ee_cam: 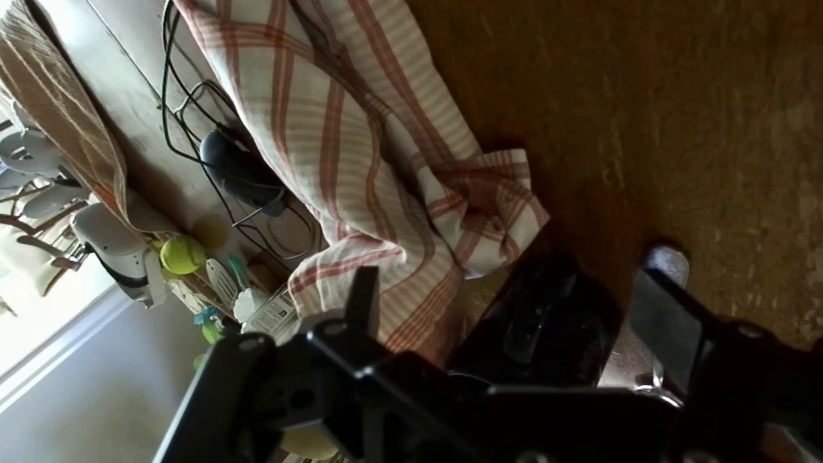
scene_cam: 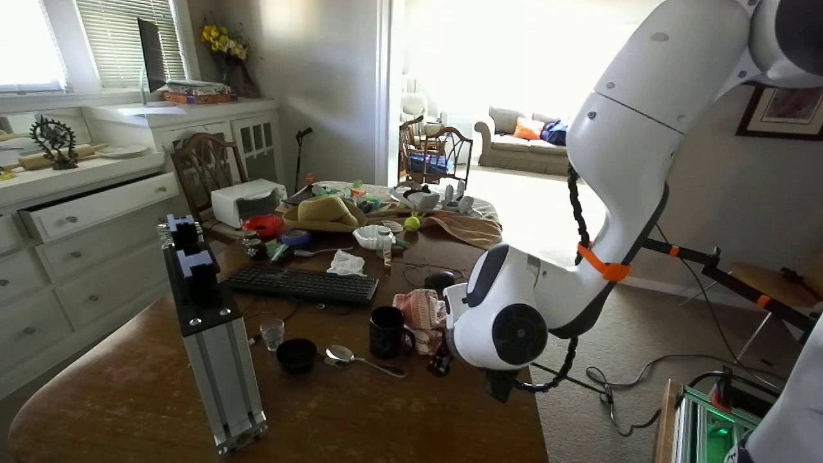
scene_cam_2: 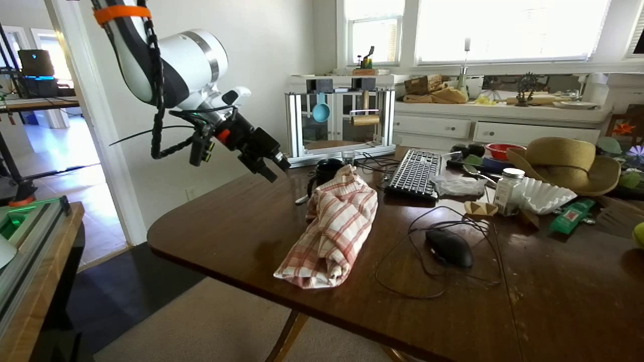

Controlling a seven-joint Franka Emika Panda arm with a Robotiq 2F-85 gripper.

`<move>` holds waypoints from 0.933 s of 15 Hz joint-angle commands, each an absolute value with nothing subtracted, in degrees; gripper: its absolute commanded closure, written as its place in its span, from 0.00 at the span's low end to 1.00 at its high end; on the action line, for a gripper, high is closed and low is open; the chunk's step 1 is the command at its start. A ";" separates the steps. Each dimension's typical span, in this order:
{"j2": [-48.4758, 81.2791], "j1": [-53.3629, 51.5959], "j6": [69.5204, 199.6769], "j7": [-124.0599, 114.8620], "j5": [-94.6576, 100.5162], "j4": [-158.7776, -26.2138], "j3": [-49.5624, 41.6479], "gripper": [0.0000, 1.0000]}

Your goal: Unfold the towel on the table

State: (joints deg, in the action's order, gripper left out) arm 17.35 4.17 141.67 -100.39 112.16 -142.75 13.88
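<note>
Towel (scene_cam_2: 338, 229) lies bunched on tabletop (scene_cam_2: 216, 216); looks light, soft, limp. Best pinched at loose fold (ee_cam: 495, 222) beside black mug (scene_cam: 386, 331). End effector (scene_cam_2: 280, 172) empty, jaws apart.

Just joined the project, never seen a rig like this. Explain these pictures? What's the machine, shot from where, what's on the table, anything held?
The machine is a white, jointed robot arm; the black part at its end is the gripper, which grasps things. Two pictures look at the scene from outside the robot, from different places. The third is taken from the arm's wrist, so the gripper looms large along the bottom. On the dark brown table lies a towel with red-pink and white stripes, bunched up; the job is to unfold it. Near it are a black mug, a corded mouse and a keyboard. Nothing is held: the jaws stand apart, and in an exterior view the gripper hangs clear of the towel.
</note>
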 commanded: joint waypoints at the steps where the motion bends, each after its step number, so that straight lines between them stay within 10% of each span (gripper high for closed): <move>1: 24.00 1.80 137.93 -105.90 117.64 -138.73 11.34 0.00; 10: 30.88 1.68 132.78 -107.64 118.47 -135.13 10.78 0.00; 14: 32.30 1.52 129.72 -109.40 117.29 -134.39 10.85 0.35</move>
